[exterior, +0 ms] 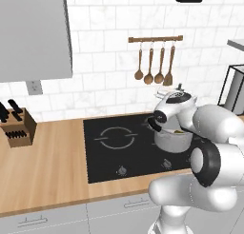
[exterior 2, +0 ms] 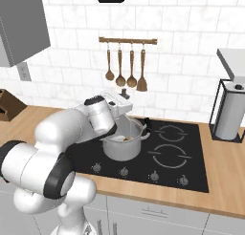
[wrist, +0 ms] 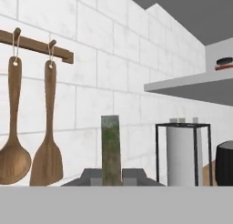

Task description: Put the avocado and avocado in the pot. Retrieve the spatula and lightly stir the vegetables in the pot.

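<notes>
Pot: the pot [exterior 2: 123,145] stands on the black cooktop [exterior 2: 182,155], on its left side in the right base view; the arm's hand hangs right over its rim.
Pot contents: small brownish lumps, the vegetables [exterior 2: 127,139], lie on the bottom; how many cannot be made out. In the left base view a greenish bit [exterior: 179,131] peeps over the rim.
Pot look: silvery steel, wider than tall, with a black handle [exterior 2: 146,127] on its right side in the right base view.
Spatula: in the hand view a narrow grey-green mottled strip, the spatula [wrist: 111,149], rises straight up from between the finger tips. Its blade cannot be seen.
Gripper: the gripper [wrist: 111,176] is pressed together, pinching the spatula between its dark tips.
Gripper place: just above the pot, at the wall side of the cooktop [exterior: 177,99].
Wall rail: a wooden rail [exterior 2: 128,40] on the white tiled wall carries three wooden spoons [exterior 2: 120,64] and a wooden spatula [exterior 2: 142,69], above and behind the pot.
Paper towel: a white roll in a black wire stand [exterior 2: 228,112] stands on the wooden counter [exterior 2: 225,172], right of the cooktop.
Knife block: a wooden knife block [exterior: 18,123] sits on the counter, well apart to the left.
In the way: the robot's own white arm hides much of the pot in both base views.
</notes>
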Controlling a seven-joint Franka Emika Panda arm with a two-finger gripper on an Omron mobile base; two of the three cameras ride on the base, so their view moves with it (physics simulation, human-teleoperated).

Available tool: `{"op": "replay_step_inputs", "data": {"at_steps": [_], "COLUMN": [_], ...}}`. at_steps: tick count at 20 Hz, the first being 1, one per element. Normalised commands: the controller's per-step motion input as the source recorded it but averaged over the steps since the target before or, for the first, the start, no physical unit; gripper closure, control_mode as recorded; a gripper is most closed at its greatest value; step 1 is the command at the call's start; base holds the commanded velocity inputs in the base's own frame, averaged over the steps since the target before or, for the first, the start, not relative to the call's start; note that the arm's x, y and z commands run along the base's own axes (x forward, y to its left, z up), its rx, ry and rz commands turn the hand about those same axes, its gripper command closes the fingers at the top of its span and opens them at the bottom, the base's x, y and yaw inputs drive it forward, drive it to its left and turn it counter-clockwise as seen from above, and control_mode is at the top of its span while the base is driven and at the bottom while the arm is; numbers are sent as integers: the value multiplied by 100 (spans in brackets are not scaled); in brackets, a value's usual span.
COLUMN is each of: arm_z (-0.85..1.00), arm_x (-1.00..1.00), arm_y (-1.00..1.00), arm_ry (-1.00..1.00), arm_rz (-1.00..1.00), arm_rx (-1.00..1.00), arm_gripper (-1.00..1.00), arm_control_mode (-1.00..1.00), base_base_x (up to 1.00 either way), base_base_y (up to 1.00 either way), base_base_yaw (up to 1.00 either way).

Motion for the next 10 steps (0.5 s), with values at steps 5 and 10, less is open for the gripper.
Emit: {"op": "replay_step_inputs", "data": {"at_steps": [5, 10], "arm_z": [-44, -18], "arm_x": [1, 6], "arm_y": [6, 40], "arm_ry": [0, 0], "arm_rz": [0, 2], "arm_rx": [-1, 10], "arm_gripper": [100, 100], "arm_control_mode": [-100, -100], "base_base_x": [0, 0], "base_base_y": [0, 0], "base_base_yaw": [0, 0]}}
